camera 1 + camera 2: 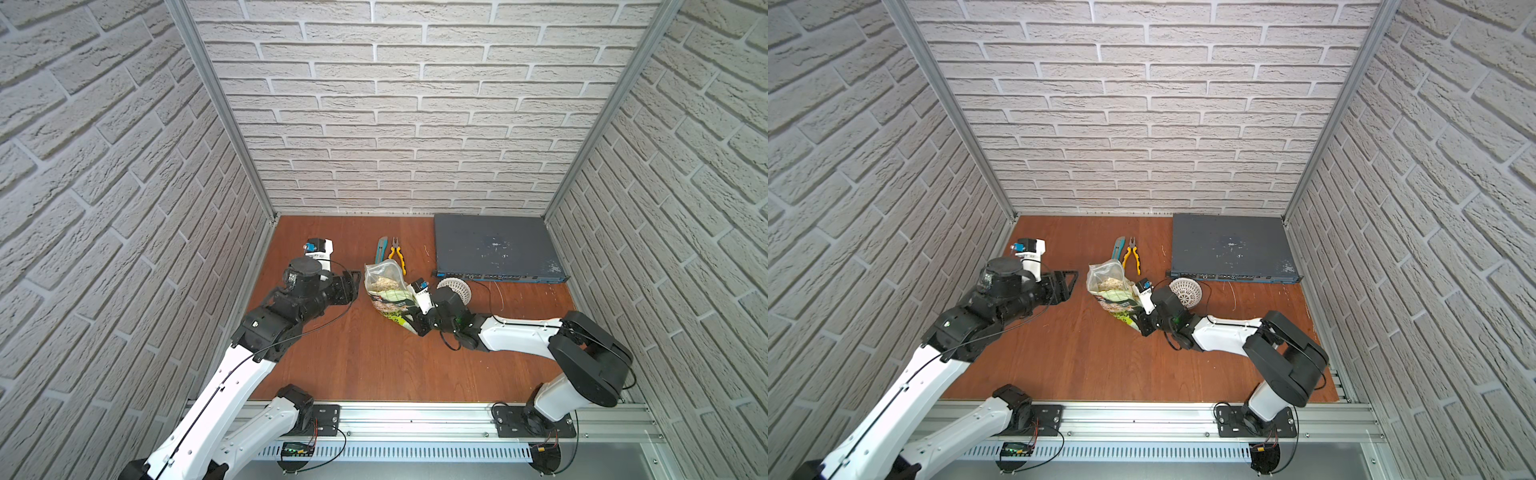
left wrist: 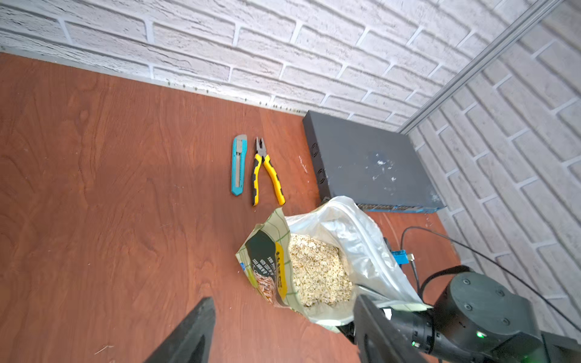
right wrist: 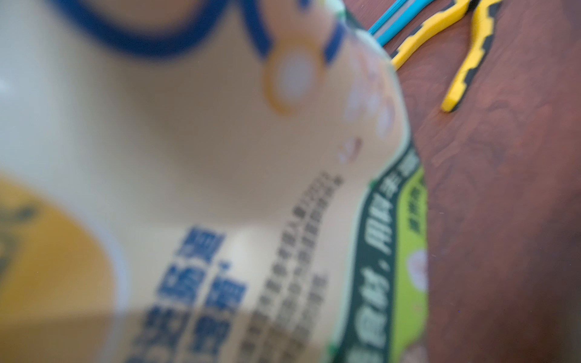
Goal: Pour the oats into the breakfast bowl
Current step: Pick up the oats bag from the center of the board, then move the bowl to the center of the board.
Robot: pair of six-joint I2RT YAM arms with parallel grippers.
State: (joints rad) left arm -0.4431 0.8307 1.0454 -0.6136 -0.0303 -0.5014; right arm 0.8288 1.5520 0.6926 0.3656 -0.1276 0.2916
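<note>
The soft green pouch (image 1: pixel 388 301) stands upright mid-table with its top open, and the oats (image 1: pixel 384 284) show inside as pale flakes; in the left wrist view the oats (image 2: pixel 317 273) fill the open pouch (image 2: pixel 267 267). My right gripper (image 1: pixel 409 318) is shut on the pouch's lower part, and its wrist view shows mostly the blurred pouch print (image 3: pixel 220 157). Behind the right wrist sits the breakfast bowl (image 1: pixel 456 289), a white lattice bowl (image 1: pixel 1185 291) that is partly hidden. My left gripper (image 1: pixel 353 286) stands open to the left of the pouch, apart from it, with nothing between its fingers (image 2: pixel 195 333).
A teal utility knife (image 1: pixel 380 249) and yellow-handled pliers (image 1: pixel 398 254) lie just behind the pouch. A flat grey network switch (image 1: pixel 494 247) fills the back right corner, with thin wires before it. Brick walls close three sides.
</note>
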